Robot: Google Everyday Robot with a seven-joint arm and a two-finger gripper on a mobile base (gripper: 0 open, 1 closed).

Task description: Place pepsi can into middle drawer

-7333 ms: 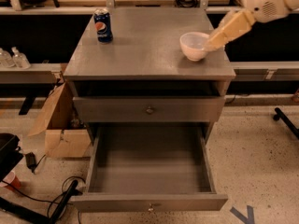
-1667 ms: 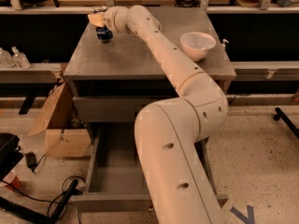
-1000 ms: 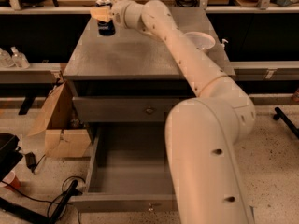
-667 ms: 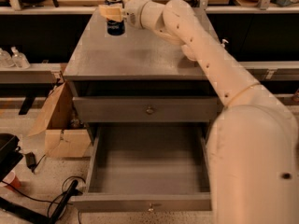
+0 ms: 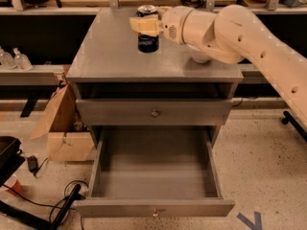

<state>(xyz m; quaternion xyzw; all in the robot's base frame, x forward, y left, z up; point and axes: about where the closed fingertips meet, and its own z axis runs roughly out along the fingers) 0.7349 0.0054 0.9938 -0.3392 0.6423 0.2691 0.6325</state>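
Tan two-finger gripper (image 5: pixel 144 26) clamped on small blue pepsi can (image 5: pixel 147 43) over grey cabinet top (image 5: pixel 103 51); wide grey middle drawer (image 5: pixel 120 208) open below

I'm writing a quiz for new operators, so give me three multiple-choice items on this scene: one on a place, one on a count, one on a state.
1. Where is the pepsi can?
A in the open drawer
B over the cabinet top
C on the floor

2. How many drawer knobs show?
A one
B two
C four

3. What state is the middle drawer in?
A pulled out, nothing in its tray
B pushed shut
C pulled out, with a bowl inside

Answers: 1 B, the gripper is clamped on the can above the grey top. 2 B, one knob sits on each of the two grey fronts. 3 A, its tray stands open and bare.
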